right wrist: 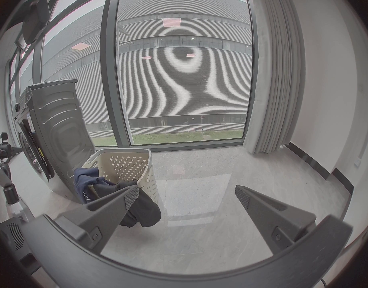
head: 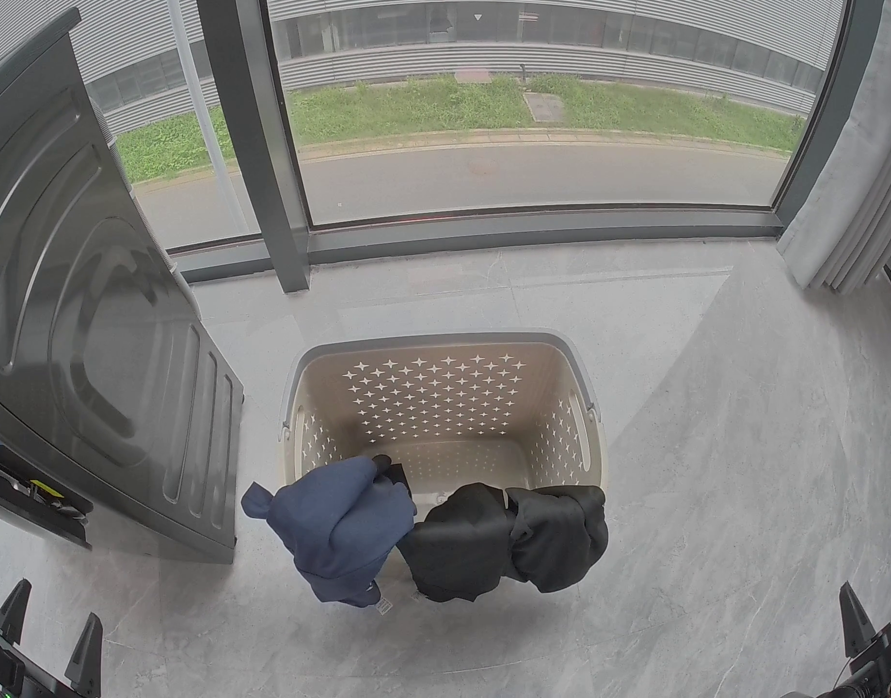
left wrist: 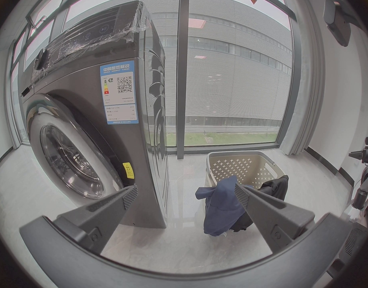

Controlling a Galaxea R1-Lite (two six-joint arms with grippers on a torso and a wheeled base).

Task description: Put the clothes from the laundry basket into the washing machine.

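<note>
1. Blue garment: likely soft, light, limp. It is draped over the basket's near rim, left. Pinch its bunched top fold.
2. Black garment: likewise, touching it on the right.
3. Left gripper, right gripper: your fingers are spread, empty.
4. Washer: left.

Clothes hang over the near rim of the laundry basket, washing machine at left

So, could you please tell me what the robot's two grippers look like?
The left gripper and the right gripper look alike: matte dark grey, each with two wedge-shaped jaws that taper to pointed tips, with ribbed texture inside each tip and a round fastener near each base. The jaws sit on a broad, curved dark bar.
</note>
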